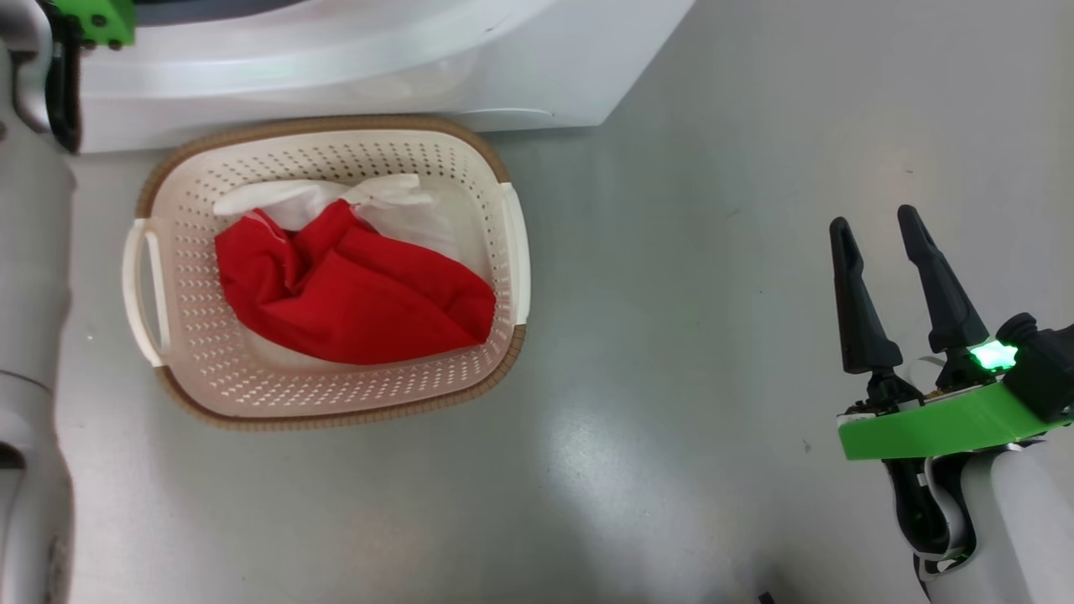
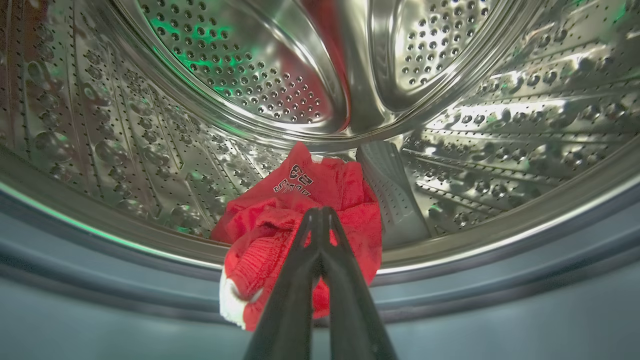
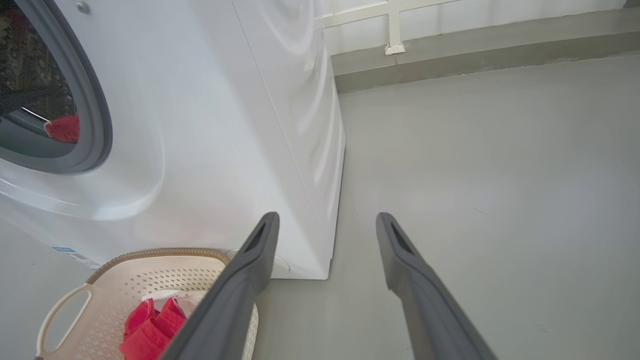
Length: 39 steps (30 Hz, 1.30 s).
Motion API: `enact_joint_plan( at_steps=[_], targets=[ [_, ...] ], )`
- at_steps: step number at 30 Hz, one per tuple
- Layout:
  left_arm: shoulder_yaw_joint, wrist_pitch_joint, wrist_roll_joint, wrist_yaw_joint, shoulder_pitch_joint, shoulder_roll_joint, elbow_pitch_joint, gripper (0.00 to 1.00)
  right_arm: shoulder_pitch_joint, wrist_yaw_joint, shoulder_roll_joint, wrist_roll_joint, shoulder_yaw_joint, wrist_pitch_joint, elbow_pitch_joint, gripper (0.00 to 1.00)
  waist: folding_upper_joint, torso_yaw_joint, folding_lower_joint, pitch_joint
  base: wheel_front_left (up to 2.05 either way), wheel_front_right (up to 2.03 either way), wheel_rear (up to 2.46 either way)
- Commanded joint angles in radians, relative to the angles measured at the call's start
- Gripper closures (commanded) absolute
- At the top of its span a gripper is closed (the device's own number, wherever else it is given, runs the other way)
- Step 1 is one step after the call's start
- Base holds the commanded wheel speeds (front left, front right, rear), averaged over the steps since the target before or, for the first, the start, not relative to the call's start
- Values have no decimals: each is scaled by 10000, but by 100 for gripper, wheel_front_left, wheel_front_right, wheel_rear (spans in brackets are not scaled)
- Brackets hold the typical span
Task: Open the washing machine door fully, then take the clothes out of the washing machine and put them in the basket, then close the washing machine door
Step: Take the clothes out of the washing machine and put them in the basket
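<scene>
The steel drum of the washing machine surrounds my left gripper, which is shut just in front of a bunched red jersey with white trim, part of the clothes, at the drum's lip over the grey gasket. More red and white clothes lie in the cream basket, which stands on the floor against the washing machine. My right gripper hangs open and empty over the floor, to the right of the basket. The washing machine door is out of view.
In the right wrist view the washing machine has its round opening with red cloth inside, and the basket below it. Grey floor stretches right to a wall. My pale left forearm runs along the head view's left edge.
</scene>
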Motion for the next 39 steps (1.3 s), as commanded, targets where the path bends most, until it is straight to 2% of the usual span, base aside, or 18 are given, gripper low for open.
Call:
enact_joint_plan(
  at_steps=[1, 10, 12, 13, 14, 16, 18, 19, 20, 21, 39],
  targets=[
    [365, -149, -377, -169, 337, 282, -386, 100, 124, 73, -145, -82, 122, -65, -264, 0, -1, 143, 0, -101, 0, 0, 0],
    [1004, -208, -1001, -499, 1463, -170, -2109, 100, 173, 73, -285, -133, -22, -65, -328, 0, -1, 481, 0, -260, 0, 0, 0],
    [1251, -209, -1134, -525, 1911, -319, -2694, 95, 211, 73, -307, -149, -65, -65, -327, 0, -1, 572, 0, -344, 0, 0, 0],
    [1339, -209, -1137, -532, 2136, -365, -2989, 89, 234, 73, -313, -153, -75, -65, -330, 0, -1, 599, 0, -376, 0, 0, 0],
    [1422, -210, -1138, -550, 2394, -445, -3291, 88, 262, 73, -325, -157, -97, -65, -330, 0, -1, 643, 0, -429, 0, 0, 0],
    [1643, -210, -1160, -577, 2910, -577, -3863, 69, 301, 73, -349, -163, -111, -65, -347, 0, -1, 700, 0, -487, 0, 0, 0],
    [1775, -210, -1087, -614, 3460, -705, -4399, 55, 340, 73, -373, -165, -138, -65, -364, 0, -1, 756, 0, -544, 0, 0, 0],
    [1872, -211, -1094, -637, 3720, -775, -4649, 39, 361, 73, -385, -169, -153, -65, -374, 0, -1, 786, 0, -568, 0, 0, 0],
    [1951, -211, -1052, -654, 3968, -819, -4924, 10, 382, 73, -394, -172, -164, -65, -378, 0, -1, 809, 0, -596, 0, 0, 0],
    [1999, -211, -988, -675, 4227, -864, -5183, 0, 402, 73, -401, -172, -171, -65, -380, 0, -1, 826, 0, -620, 0, 0, 0],
    [2519, -212, -391, -885, 8190, -1390, -8323, 0, 741, 73, -486, -157, -260, -65, -451, 0, -1, 1041, 0, -928, 0, 0, 0]
  ],
)
